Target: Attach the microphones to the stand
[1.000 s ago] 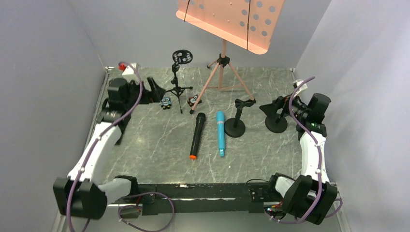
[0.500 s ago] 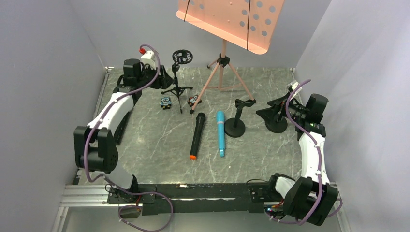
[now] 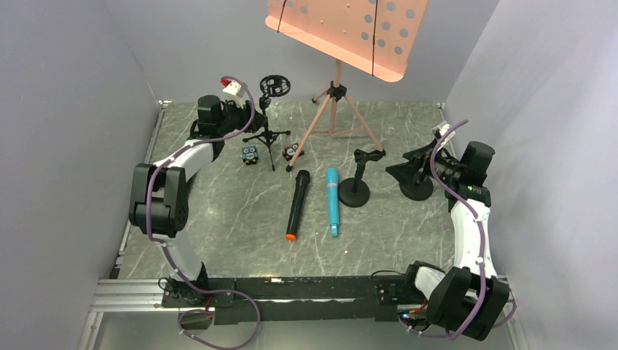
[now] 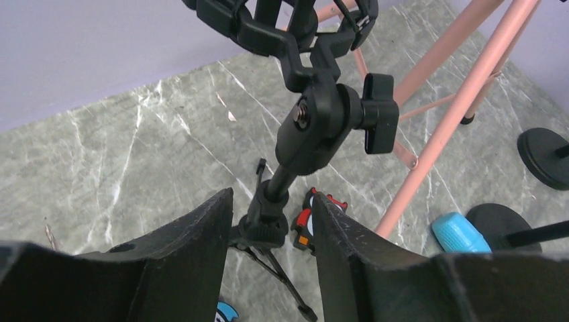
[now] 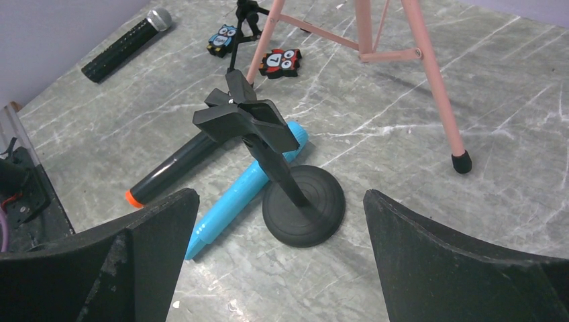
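Note:
Two microphones lie mid-table: a black one with an orange end cap (image 3: 295, 204) and a turquoise one (image 3: 332, 200). A black one with a silver mesh head (image 5: 124, 43) lies far off in the right wrist view. My left gripper (image 3: 250, 119) straddles the pole of the black tripod stand (image 4: 268, 211) under its ring mount (image 3: 274, 86). Its jaws are partly closed, with a gap on both sides of the pole. My right gripper (image 5: 280, 194) is wide open and holds nothing; it faces a round-base clip stand (image 5: 245, 121) with the turquoise microphone (image 5: 235, 201) lying against it.
A pink tripod music stand (image 3: 335, 95) rises at the back centre. Two owl figurines (image 3: 251, 154) (image 3: 293, 152) lie by the tripod stand's feet. A second round-base stand (image 3: 417, 186) sits under my right gripper. Grey walls close in on both sides.
My left arm has swung from the left wall in to the tripod stand, and its jaws have narrowed around the pole. The right arm has barely moved.

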Robot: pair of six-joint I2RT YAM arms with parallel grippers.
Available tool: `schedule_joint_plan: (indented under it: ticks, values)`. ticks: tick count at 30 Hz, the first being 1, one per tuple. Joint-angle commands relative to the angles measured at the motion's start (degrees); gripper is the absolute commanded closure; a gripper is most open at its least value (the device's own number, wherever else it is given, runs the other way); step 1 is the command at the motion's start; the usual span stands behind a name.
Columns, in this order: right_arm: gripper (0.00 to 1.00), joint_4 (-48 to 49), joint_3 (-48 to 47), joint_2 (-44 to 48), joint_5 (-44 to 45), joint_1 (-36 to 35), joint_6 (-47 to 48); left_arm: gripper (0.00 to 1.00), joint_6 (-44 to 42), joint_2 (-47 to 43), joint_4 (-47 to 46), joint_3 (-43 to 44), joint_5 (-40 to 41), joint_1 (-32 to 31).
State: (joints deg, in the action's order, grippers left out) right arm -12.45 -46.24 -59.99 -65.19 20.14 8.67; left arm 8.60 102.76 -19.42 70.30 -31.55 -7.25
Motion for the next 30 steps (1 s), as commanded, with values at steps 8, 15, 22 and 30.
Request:
schedule_joint_plan:
  ticks: [8,15,22,30]
  values:
    - [0.00,0.3,-2.5,0.1,-0.7,-0.2,2.4,0.55,-3.5,4.7,-7.6,5.7,3.2,-2.9]
    - [0.00,-0.1,-2.7,-0.1,-0.6,-0.4,2.8,0.68,-4.6,5.0,-10.2,4.3,6.2,-3.7]
    - [0.00,-0.7,-2.8,-0.2,-0.1,-0.6,3.5,1.00,-5.3,4.7,-13.4,4.2,5.9,-3.9]
    - [0.00,-1.0,-2.9,-0.3,0.6,-0.7,4.0,1.00,-7.9,3.4,-16.4,5.3,2.9,-3.9]
